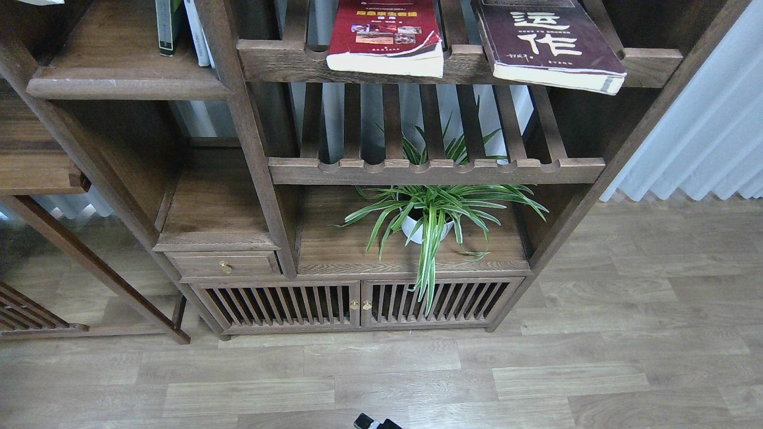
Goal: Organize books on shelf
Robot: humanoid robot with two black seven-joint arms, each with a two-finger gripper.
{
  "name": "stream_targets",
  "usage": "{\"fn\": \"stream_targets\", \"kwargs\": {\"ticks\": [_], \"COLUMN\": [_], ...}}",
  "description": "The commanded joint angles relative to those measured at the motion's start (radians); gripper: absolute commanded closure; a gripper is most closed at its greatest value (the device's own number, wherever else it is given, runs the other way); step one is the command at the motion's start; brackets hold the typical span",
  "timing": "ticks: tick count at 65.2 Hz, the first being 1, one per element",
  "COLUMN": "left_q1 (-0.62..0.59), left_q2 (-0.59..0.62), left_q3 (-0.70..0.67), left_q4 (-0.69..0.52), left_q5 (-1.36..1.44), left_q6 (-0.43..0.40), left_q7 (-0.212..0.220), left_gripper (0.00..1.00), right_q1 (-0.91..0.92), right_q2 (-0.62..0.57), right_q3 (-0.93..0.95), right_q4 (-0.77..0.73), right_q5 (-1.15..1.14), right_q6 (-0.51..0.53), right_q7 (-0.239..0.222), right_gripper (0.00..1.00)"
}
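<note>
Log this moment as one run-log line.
red book with yellow title: flat on slatted shelf | maroon book with white characters: flat, overhanging | grippers: a tip just visible at bottom edge

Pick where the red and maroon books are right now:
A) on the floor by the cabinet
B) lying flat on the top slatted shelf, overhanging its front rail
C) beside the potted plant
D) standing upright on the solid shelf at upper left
B: the red book and the maroon book both lie flat on the top slatted shelf, their near edges past its front rail.

Home-like room: walnut bookcase [256, 149], potted plant [432, 214], curtains [703, 131]
</note>
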Motion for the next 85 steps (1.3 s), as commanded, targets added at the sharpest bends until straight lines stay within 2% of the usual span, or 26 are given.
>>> {"fn": "stream_targets", "kwargs": {"ticks": [1, 5, 19, 24, 25, 29, 35, 44, 62, 68, 69, 70, 72, 75, 85], "left_q1": [-0.012, -0.018, -0.018, -0.015, -0.012, -0.004, 0.013, 0.037, 0.062, 0.062, 0.063, 0.074, 0.080, 0.082, 0.083], "left_q2": [-0.040, -0.051, -0.084, -0.129, -0.137, -0.137, -0.141, -0.141, -0.135, -0.135, -0.134, -0.140, -0.140, -0.141, -0.144], "left_q3": [-0.006, -0.006, -0.004, -0.010, -0.012, -0.012, -0.012, -0.001, 0.003, 0.011, 0.013, 0.016, 0.016, 0.017, 0.029], "left_q4": [0.030, 0.032, 0.050, 0.075, 0.080, 0.092, 0.109, 0.118, 0.101, 0.101, 0.101, 0.100, 0.096, 0.093, 0.092], "left_q5": [-0.012, -0.019, -0.021, -0.027, -0.031, -0.059, -0.136, -0.280, -0.367, -0.424, -0.442, -0.488, -0.510, -0.527, -0.528], "left_q6": [0.000, 0.000, 0.000, 0.000, 0.000, 0.000, 0.000, 0.000, 0.000, 0.000, 0.000, 0.000, 0.000, 0.000, 0.000], "left_q7": [-0.056, -0.100, -0.122, -0.186, -0.218, -0.292, -0.338, -0.332, -0.323, -0.266, -0.239, -0.178, -0.151, -0.131, -0.125], "left_gripper": [0.98, 0.98, 0.98, 0.98, 0.98, 0.97, 0.98, 0.98, 0.97, 0.97, 0.97, 0.97, 0.97, 0.97, 0.98], "right_q1": [0.002, 0.002, 0.003, 0.005, 0.005, 0.003, 0.003, 0.003, 0.003, 0.002, 0.002, 0.002, 0.002, 0.002, 0.000], "right_q2": [0.000, 0.000, 0.000, 0.000, 0.000, 0.000, 0.000, 0.000, 0.000, 0.000, 0.000, 0.000, 0.000, 0.000, 0.000], "right_q3": [0.001, 0.000, 0.000, 0.000, 0.000, 0.000, 0.000, 0.000, 0.000, 0.000, 0.000, 0.000, 0.000, 0.000, 0.000], "right_q4": [0.001, 0.003, 0.005, 0.011, 0.012, 0.012, 0.011, 0.008, 0.009, 0.009, 0.009, 0.009, 0.009, 0.009, 0.009], "right_q5": [0.001, 0.003, 0.003, 0.003, 0.003, 0.003, 0.003, 0.003, 0.003, 0.004, 0.004, 0.004, 0.004, 0.004, 0.004], "right_q6": [0.000, 0.000, 0.000, 0.000, 0.000, 0.000, 0.000, 0.000, 0.000, 0.000, 0.000, 0.000, 0.000, 0.000, 0.000], "right_q7": [0.001, 0.001, 0.001, 0.001, 0.001, 0.001, 0.001, 0.001, 0.001, 0.002, 0.002, 0.002, 0.002, 0.002, 0.002], "right_gripper": [0.02, 0.02, 0.02, 0.02, 0.02, 0.02, 0.02, 0.02, 0.02, 0.02, 0.02, 0.02, 0.02, 0.02, 0.02]}}
